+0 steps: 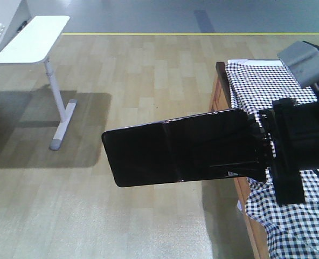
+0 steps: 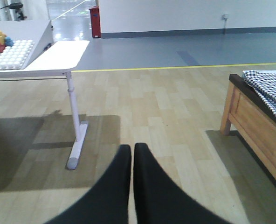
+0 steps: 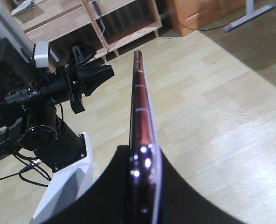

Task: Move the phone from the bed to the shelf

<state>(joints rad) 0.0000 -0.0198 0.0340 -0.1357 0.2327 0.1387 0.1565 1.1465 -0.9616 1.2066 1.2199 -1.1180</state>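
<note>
The phone, a glossy black slab with a faint seam, hangs in the air over the floor, left of the bed with its check cloth. My right gripper is shut on the phone's right end. In the right wrist view the phone shows edge-on with a pinkish rim, clamped between the dark fingers of the right gripper. The pale wooden shelf stands beyond it at the top. My left gripper is shut with nothing in it, held over the floor; the right wrist view also shows the left gripper.
A white-topped table on a thin leg stands at the far left, with a tray of balls on it. An orange-brown nightstand sits right of the shelf. The bed's wooden frame is at the right.
</note>
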